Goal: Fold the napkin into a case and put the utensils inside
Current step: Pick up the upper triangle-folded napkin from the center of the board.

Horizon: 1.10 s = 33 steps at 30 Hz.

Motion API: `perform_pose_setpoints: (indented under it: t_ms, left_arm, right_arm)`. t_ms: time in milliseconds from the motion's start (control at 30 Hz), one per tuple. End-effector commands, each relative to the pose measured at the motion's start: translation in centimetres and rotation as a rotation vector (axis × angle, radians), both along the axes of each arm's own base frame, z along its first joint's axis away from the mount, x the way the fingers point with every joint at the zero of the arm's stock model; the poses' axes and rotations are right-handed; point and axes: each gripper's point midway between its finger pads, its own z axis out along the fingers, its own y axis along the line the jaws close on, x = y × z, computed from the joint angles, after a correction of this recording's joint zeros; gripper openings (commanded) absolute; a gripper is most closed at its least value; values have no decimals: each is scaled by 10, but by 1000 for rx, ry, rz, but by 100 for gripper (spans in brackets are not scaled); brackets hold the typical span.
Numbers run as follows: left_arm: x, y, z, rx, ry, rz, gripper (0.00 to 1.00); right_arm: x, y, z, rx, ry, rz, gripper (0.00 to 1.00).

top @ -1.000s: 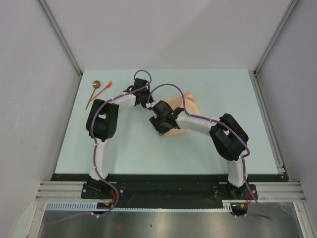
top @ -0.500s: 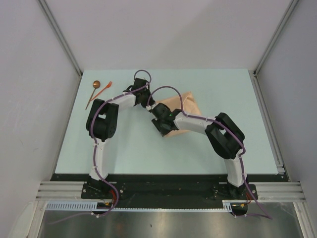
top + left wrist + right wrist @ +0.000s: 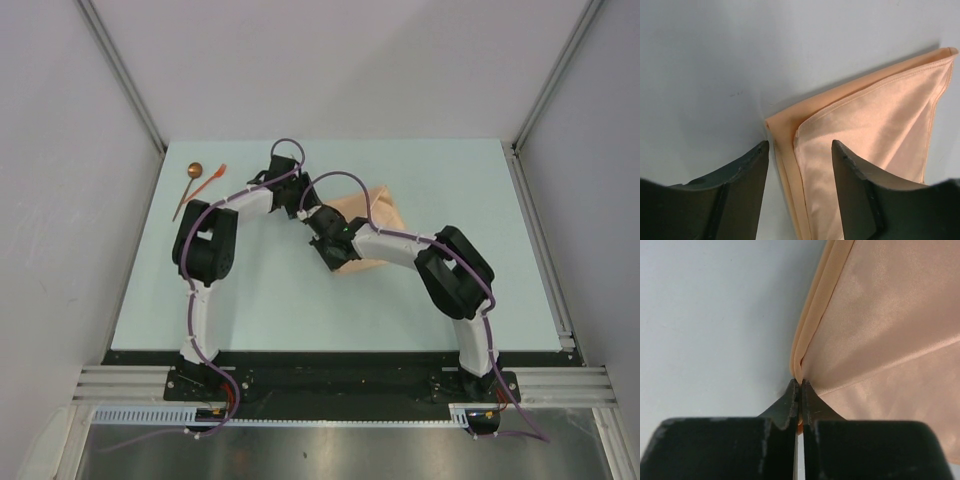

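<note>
The tan-orange napkin [image 3: 378, 208] lies folded in layers mid-table, partly under both arms. My left gripper [image 3: 800, 149] stands open over the napkin's [image 3: 880, 115] left corner. Its layered edge runs between the fingers, which do not touch it. My right gripper [image 3: 799, 384] is shut on the napkin's [image 3: 890, 330] folded edge, pinching the layers at the fingertips. In the top view the left gripper [image 3: 302, 210] and the right gripper [image 3: 333, 254] sit close together at the napkin's left side. The utensils lie at the far left: a dark-handled spoon [image 3: 189, 186] and an orange-red fork [image 3: 211, 181].
The pale blue table [image 3: 250, 300] has raised rails at its right edge and grey walls on three sides. The left arm's elbow [image 3: 205, 245] stands in front of the utensils, left of the napkin. Purple cables loop above both wrists.
My left gripper has opened and let go of the napkin's edge. My right gripper has shut on the folded edge and shifted slightly toward the left gripper.
</note>
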Motion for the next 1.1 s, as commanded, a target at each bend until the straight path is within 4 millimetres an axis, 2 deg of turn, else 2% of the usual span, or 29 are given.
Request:
perform_pose_setpoints:
  t_ms: [0, 67, 300, 533, 700, 867, 1067]
  left_arm:
    - [-10, 4, 19, -20, 14, 10, 60]
    - [-14, 3, 17, -35, 33, 14, 61]
    - [-21, -1, 10, -75, 87, 32, 61]
    - [-14, -9, 2, -103, 111, 31, 58]
    - [-10, -7, -7, -87, 125, 48, 56]
    - [-4, -4, -11, -81, 130, 61, 50]
    - [1, -1, -12, -82, 123, 68, 35]
  right_arm:
    - [15, 1, 38, 110, -10, -17, 0]
    - [19, 0, 50, 152, -15, -19, 0]
    - [20, 1, 60, 231, 22, -13, 0]
    - [18, 3, 66, 267, 31, -6, 0]
    - [19, 3, 73, 281, 19, -9, 0]
    - [22, 0, 75, 292, 18, -14, 0]
    - [23, -2, 73, 298, 23, -16, 0]
